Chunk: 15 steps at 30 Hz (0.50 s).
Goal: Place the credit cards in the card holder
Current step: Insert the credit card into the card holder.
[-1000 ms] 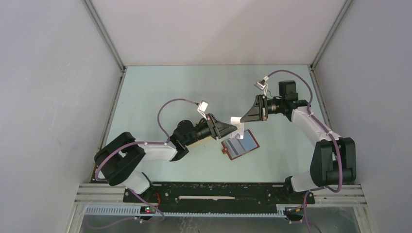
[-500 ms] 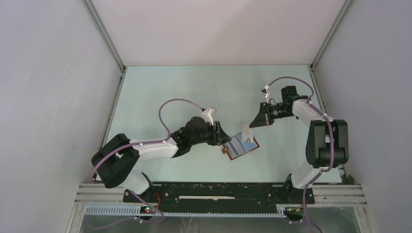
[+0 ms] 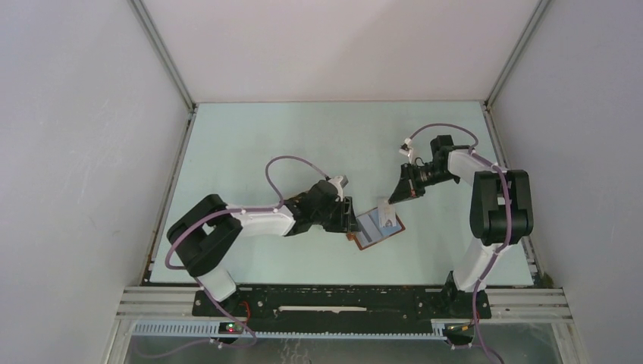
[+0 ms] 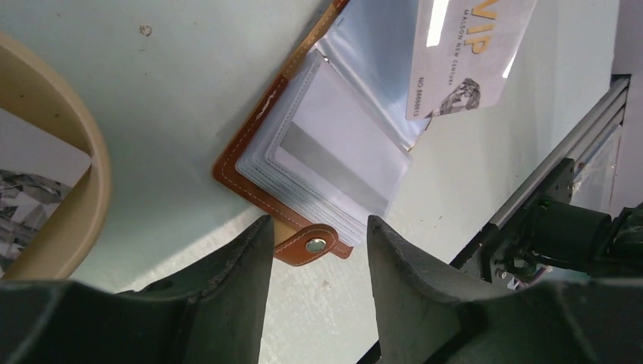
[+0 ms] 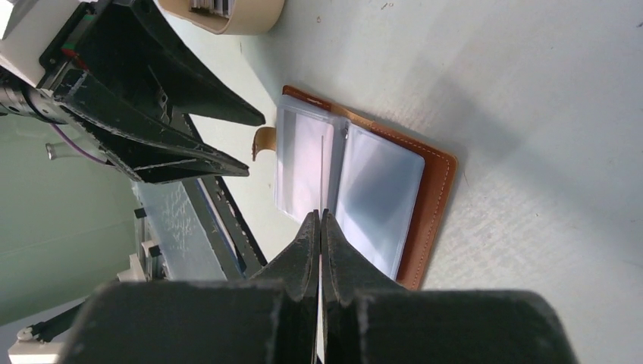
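The card holder [image 3: 377, 230] lies open on the table, brown leather with clear pockets; it also shows in the left wrist view [image 4: 334, 152] and the right wrist view [image 5: 379, 182]. My right gripper [image 3: 393, 199] is shut on a whitish credit card [image 4: 466, 53] printed "VIP", held edge-down just above the open pockets. In the right wrist view the fingertips [image 5: 312, 227] pinch it edge-on. My left gripper [image 4: 320, 221] is open and empty, low at the holder's left edge, its jaws either side of the snap tab [image 4: 315, 244]. It also shows in the top view [image 3: 351, 218].
A cream oval tray [image 4: 83, 174] holding another card [image 4: 30, 189] sits just left of the card holder, under my left wrist; its rim shows in the right wrist view [image 5: 227, 19]. The metal frame rail [image 4: 561, 171] runs along the table's near edge.
My left gripper has dropped to the holder's left edge. My right gripper has come down with the white card, over the open holder.
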Tool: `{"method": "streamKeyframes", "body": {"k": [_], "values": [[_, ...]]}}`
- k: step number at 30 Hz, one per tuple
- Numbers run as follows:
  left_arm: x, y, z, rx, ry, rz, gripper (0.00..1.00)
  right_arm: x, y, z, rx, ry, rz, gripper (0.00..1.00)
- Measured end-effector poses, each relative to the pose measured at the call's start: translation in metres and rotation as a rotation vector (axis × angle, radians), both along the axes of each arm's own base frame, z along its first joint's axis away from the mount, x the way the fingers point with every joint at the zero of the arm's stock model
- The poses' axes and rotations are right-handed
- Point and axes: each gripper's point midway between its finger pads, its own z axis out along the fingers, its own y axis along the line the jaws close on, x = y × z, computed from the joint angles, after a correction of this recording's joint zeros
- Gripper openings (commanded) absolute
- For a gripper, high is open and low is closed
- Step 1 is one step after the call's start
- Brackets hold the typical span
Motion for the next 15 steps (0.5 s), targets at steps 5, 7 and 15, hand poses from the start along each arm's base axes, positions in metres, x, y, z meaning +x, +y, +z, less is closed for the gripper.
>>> {"method": "streamKeyframes", "body": {"k": [5,7,15], "values": [[-0.001,-0.001,-0.007,0.028,0.033,-0.008,0.54,-0.002,0.003,-0.005,0.002,0.026,0.021,0.00],[-0.002,-0.002,-0.009,0.036,0.043,-0.011,0.54,-0.004,0.004,-0.008,0.002,0.038,0.028,0.00],[-0.004,0.000,-0.015,0.062,0.068,-0.013,0.54,-0.011,0.009,-0.014,-0.002,0.074,0.048,0.00]]}}
